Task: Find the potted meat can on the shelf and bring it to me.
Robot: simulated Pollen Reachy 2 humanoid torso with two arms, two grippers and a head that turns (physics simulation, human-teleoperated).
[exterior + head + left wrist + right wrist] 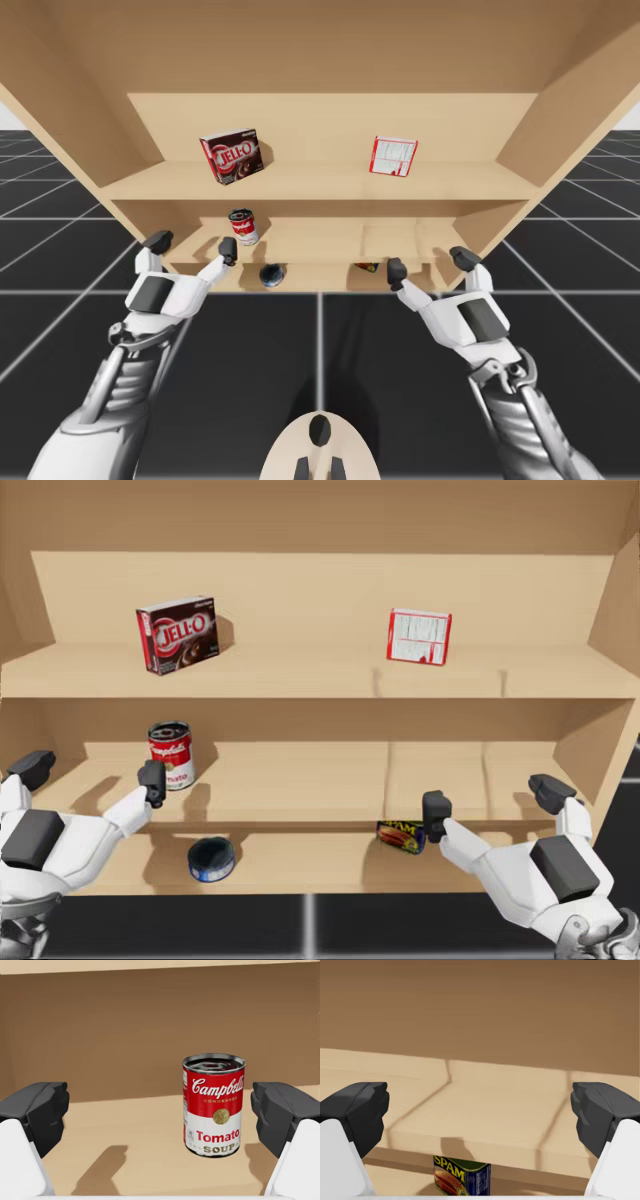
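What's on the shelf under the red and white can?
On the bottom shelf below the red and white can are a round blue tin and a blue boxy can. My right gripper covers one end of the boxy can.

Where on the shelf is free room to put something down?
Top board: bare between the dark red box and the white box. Middle board: bare to the right of the red-and-white can. Tightest beside that can, near my left pincer.

You're looking at the right gripper with its fingers spread wide and nothing between them, facing the shelf board. A dark blue rectangular can stands just under that board's front edge. The brown back wall rises behind the board.
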